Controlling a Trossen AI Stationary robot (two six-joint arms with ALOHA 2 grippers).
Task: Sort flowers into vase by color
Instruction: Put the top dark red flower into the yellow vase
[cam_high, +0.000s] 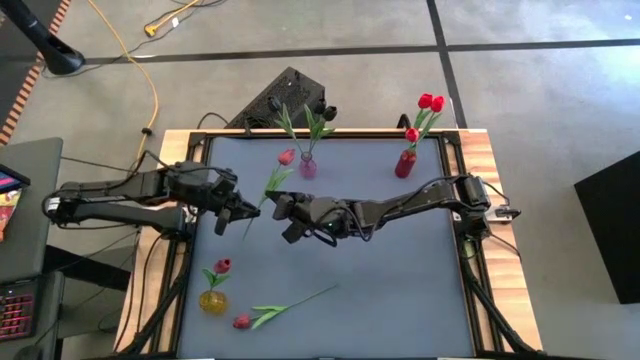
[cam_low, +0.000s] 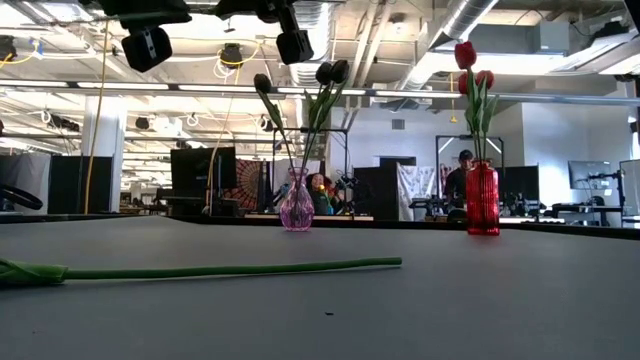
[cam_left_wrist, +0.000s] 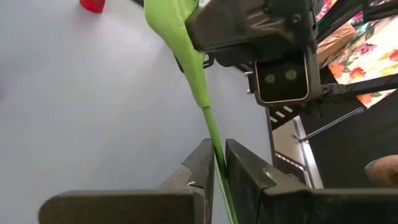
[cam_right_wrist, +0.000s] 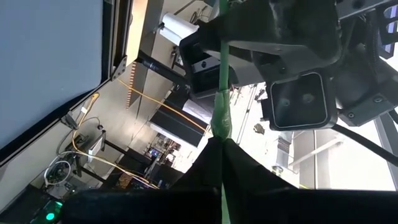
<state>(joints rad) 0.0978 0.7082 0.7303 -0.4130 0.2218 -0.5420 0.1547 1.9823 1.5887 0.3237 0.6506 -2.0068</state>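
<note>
The pink tulip (cam_high: 286, 157) hangs above the middle of the worktop (cam_high: 400, 280), its thin stem pinched by both the left claw (cam_high: 243, 212) and the right claw (cam_high: 282, 213), so if they pull apart or twist it could bend, snap or slip. The purple vase (cam_high: 307, 166) just beyond already holds leafy stems that crowd its narrow mouth; the red vase (cam_high: 404, 163), yellow vase (cam_high: 212, 300) and a loose tulip (cam_high: 262, 316) lie well apart.

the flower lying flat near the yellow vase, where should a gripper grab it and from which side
Grip the flower lying flat mid-stem, on the bare stretch past the leaves, coming straight down from above. The stem lies level on the table, thin and clear of the yellow vase, so fingers should straddle it crosswise.
</note>
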